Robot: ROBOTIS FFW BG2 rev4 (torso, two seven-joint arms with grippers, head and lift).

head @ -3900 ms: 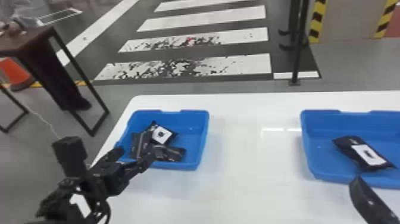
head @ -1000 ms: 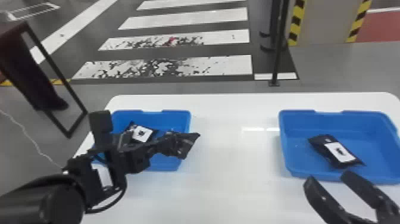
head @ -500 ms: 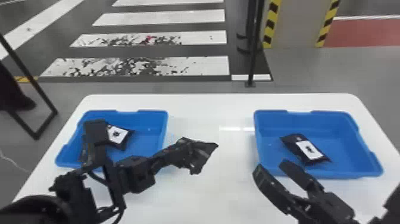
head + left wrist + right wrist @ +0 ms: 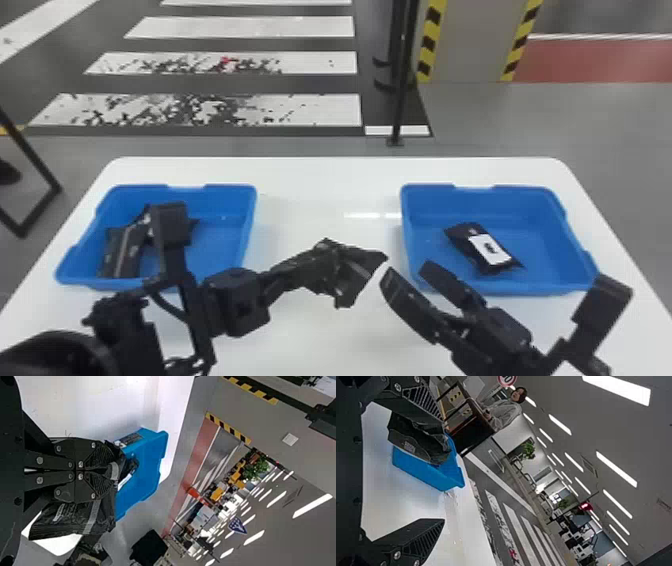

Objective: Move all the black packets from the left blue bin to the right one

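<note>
One black packet (image 4: 361, 265) is hanging above the middle of the white tabletop (image 4: 320, 345), between the two blue bins, and its crumpled end is turned to the right. The left pincer (image 4: 320, 260) is clamped on this packet; in the left wrist view its two fingers (image 4: 83, 455) lie together, with the black film coming out at their side. The left arm (image 4: 235, 302) enters from the near left corner and passes in front of the left bin (image 4: 247, 225), its pincer stretched to the right and a little to the far side. The right arm (image 4: 500, 335) comes from the near right and slants toward the far left. The right pincer (image 4: 407, 272) is empty, its fingers apart, just beside the held packet and by the near left corner of the right bin (image 4: 530, 287). In the right wrist view the packet is seen near one finger, but whether they touch I cannot tell. In the left bin lies a dark packet (image 4: 120, 252) at the left, and next to it another packet (image 4: 192, 225), partly hidden behind the left arm. In the right bin rests one white-labelled packet (image 4: 467, 240), lying aslant. Beyond the tabletop, the floor has white stripes (image 4: 280, 107), and a black pole (image 4: 400, 95) is standing there.
</note>
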